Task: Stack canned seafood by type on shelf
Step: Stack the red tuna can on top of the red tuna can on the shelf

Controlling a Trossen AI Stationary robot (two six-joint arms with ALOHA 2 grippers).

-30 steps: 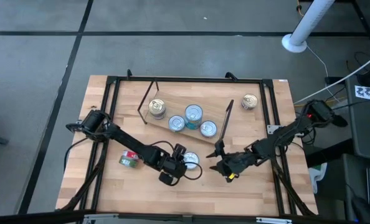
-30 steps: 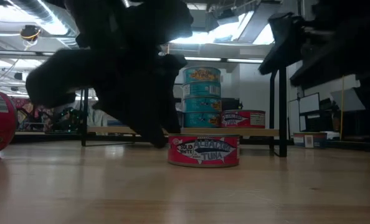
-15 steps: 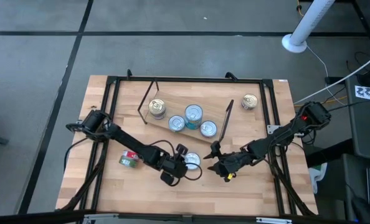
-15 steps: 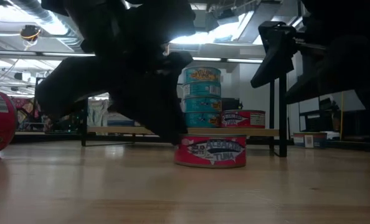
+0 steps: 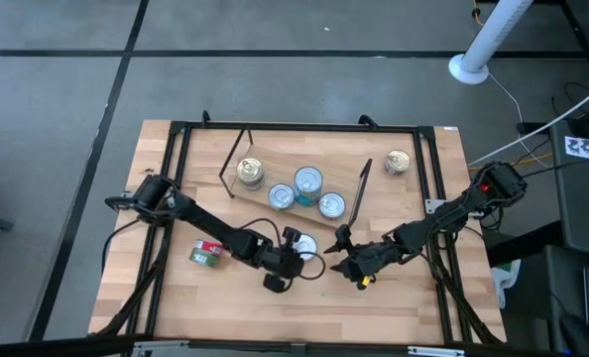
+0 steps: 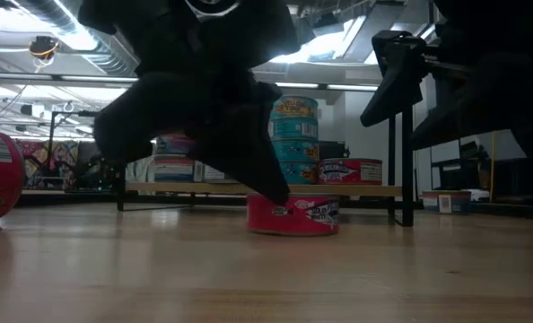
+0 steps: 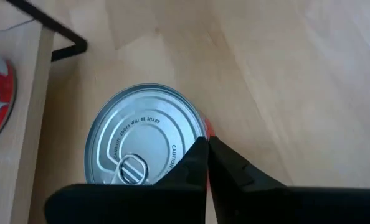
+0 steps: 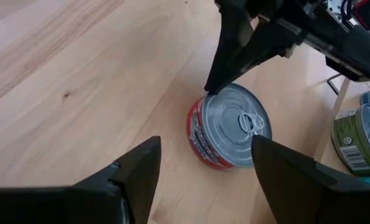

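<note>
1. Silver lid of the red tin (image 7: pixel 144 149) on the bench, left wrist view: embossed "CAUTION - EDGES WILL BE SHARP" around the pull-tab.
2. Side label of the same tin, low view: white lettering, not legible.
3. Stacked tins (image 6: pixel 292 139) on the shelf (image 6: pixel 249 189), low view: printed labels, wording unreadable.

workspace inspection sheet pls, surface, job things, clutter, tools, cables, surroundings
surface: black-framed light wooden tabletop, bare at the front
job's things: light-wood shelf on black wire legs carries more than four tins, some stacked; red-labelled silver-lidded tuna tin in front of it; red-green tin on its side; gold-lidded tin right of shelf
clutter: nothing seen
tools: left tool shut, tips touching the red tin's rim, not gripping; right tool open beside it
cables: black cables along the frame
surroundings: grey floor, white post
</note>
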